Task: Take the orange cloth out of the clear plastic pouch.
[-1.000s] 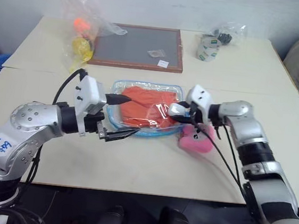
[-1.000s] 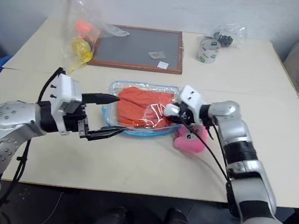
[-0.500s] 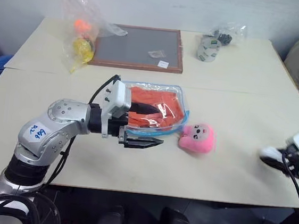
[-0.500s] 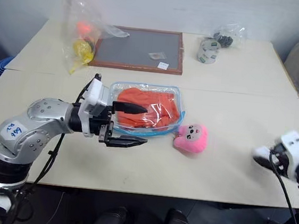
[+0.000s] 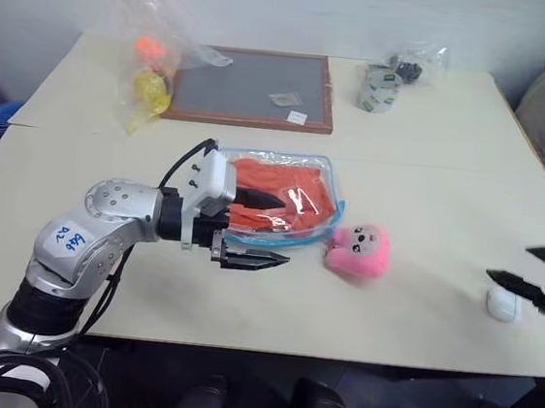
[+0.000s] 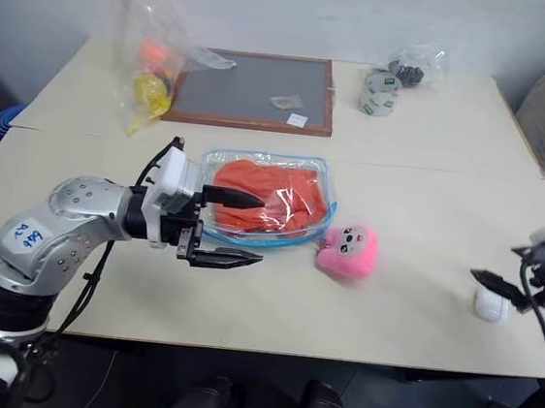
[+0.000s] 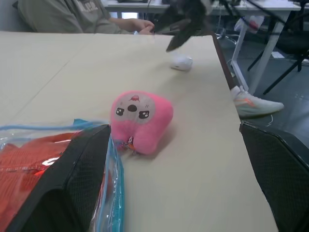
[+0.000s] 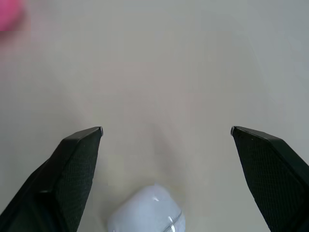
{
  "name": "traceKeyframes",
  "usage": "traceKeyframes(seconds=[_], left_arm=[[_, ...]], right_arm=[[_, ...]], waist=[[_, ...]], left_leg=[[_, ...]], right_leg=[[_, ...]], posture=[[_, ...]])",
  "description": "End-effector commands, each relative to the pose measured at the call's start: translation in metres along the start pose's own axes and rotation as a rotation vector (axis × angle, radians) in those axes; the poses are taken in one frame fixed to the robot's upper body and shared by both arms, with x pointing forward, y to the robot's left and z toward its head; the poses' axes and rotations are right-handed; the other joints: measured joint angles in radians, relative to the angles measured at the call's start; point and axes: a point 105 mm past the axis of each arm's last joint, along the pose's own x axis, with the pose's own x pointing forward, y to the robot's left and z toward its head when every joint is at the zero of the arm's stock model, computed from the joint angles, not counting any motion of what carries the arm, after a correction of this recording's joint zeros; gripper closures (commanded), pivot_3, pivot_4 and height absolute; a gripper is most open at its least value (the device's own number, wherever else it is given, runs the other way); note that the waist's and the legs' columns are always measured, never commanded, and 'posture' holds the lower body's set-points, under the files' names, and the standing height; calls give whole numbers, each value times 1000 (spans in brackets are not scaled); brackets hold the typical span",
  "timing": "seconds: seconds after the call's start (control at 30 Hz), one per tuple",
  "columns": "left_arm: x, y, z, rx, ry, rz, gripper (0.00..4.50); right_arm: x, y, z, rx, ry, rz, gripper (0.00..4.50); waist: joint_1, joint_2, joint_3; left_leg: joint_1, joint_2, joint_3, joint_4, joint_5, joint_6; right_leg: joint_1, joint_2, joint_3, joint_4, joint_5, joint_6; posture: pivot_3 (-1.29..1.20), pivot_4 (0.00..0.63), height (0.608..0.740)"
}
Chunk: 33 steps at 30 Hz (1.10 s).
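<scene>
I have the clear plastic pouch [image 5: 282, 205] lying flat mid-desk [image 5: 243, 298], the orange cloth [image 5: 278, 193] folded inside it, a pink plush toy [image 5: 359, 250] just beside its right corner. I judge the pouch light, slick and floppy, likely to slide or lift if pulled, so one hand should pin its blue-trimmed edge while the other pinches a fold of the soft cloth at the opening. My left gripper [image 5: 260, 230] has its fingers spread wide, one over the pouch's near-left part, the other over bare desk, holding nothing. My right gripper [image 6: 504, 277] is well off to the right, fingers wide apart and empty, by a small white object [image 6: 491, 304].
</scene>
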Motion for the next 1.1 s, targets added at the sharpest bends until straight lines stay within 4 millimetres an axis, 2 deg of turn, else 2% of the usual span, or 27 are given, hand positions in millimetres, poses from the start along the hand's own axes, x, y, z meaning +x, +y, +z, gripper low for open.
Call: traceKeyframes(seconds=[0.03, 0.17, 0.27, 0.37, 0.43, 0.5, 0.73, 0.87, 0.97, 1.1], left_arm=[[-11, -6, 12, 80, 5, 22, 0], [-17, -12, 13, 90, 25, 31, 0], [-19, -12, 14, 99, 35, 50, 0], [-21, -13, 16, 98, 36, 70, 0], [-22, -14, 16, 99, 42, 78, 0], [-23, -15, 17, 99, 47, 86, 0], [-29, -17, 17, 91, 59, 114, 0], [-28, -16, 19, 92, 57, 115, 0], [-27, -14, 21, 96, 53, 115, 0], [-26, -11, 22, 99, 49, 112, 0]], right_arm=[[21, 48, 28, -98, -58, 272, 30], [63, 72, 46, -96, -168, 329, 30], [87, 85, 39, -105, -149, 357, 30], [104, 86, 29, -88, -115, 339, 30], [109, 86, 27, -87, -110, 333, 431], [106, 90, 26, -77, -115, 377, 985], [82, 115, 23, -63, -132, 585, 3358], [71, 135, 24, -61, -152, 691, 4429], [75, 147, 23, -89, -154, 695, 4480], [98, 164, 21, -115, -163, 637, 4480]], waist=[[-1, -1, 0], [3, -3, 1], [11, -3, 1], [17, -3, 1], [12, -3, 1], [9, -3, 1], [8, -3, 1], [7, -3, 1], [7, -3, 1], [6, -4, 1]], left_leg=[[0, 4, 0, 0, 0, -1], [-1, 6, 0, 1, -1, -2], [-2, 5, 0, 2, -1, -1], [-3, 4, 0, 2, -1, -1], [-3, 4, 1, 2, -1, 0], [-3, 4, 1, 2, -1, 0], [-2, 5, 1, 1, -2, 0], [-2, 5, 1, 1, -2, 0], [-2, 5, 1, 1, -2, -1], [-2, 5, 1, 1, -2, -1]], right_leg=[[0, 1, 0, 0, 0, -1], [0, 2, 0, -2, 1, -2], [-1, 1, 0, -2, 1, -2], [-1, 1, -1, -3, 1, -2], [-1, 1, 0, -3, 1, -2], [-1, 1, 0, -3, 1, -2], [-1, 2, 0, -3, 1, -2], [-1, 2, 0, -3, 1, -2], [-1, 2, 0, -3, 1, -2], [-1, 2, 0, -3, 1, -2]], posture=[[0, 150, 740], [0, 150, 740], [0, 150, 740], [0, 150, 740], [0, 150, 740], [0, 150, 740], [0, 150, 740], [0, 150, 740], [0, 150, 740], [0, 150, 740]])
